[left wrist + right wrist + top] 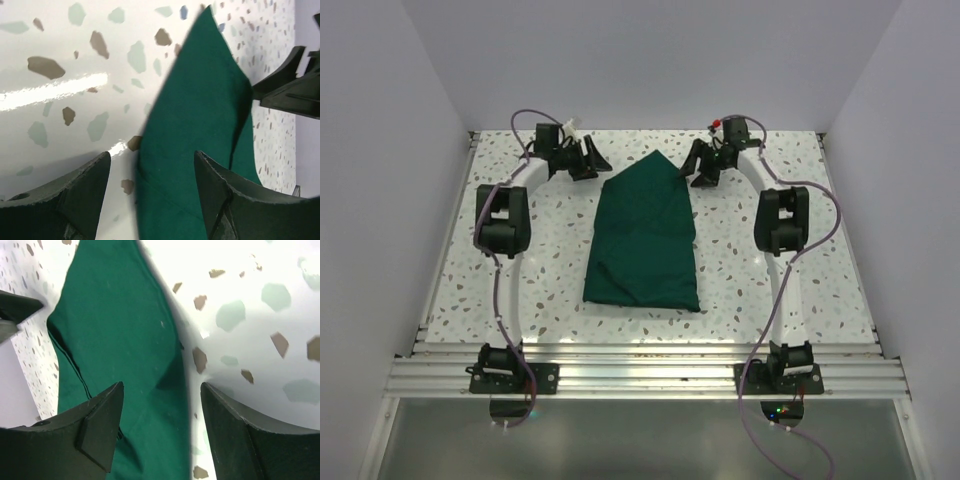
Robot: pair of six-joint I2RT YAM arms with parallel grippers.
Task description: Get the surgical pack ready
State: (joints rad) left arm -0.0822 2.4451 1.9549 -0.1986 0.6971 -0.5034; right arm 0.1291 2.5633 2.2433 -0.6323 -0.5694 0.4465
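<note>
Folded green cloth [645, 240] in middle of table [800, 270], pointed tip at far end. Either side of that tip, left gripper [582, 162] and right gripper [704, 170] — jaws wide apart, gripping nothing. Likely next fold: pinch cloth edge only, close both together, lift level. Beside cloth, only arm cables [838, 215] — watch grippers clashing over tip. Contents under cloth hidden.

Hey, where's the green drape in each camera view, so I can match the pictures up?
Top external: the green drape lies in the middle, pointed end toward the far side.
Left wrist: the drape runs from the top edge down through the centre to the bottom middle.
Right wrist: the drape fills the left and centre.
Shared landmark: the speckled tabletop borders it in every view.
</note>
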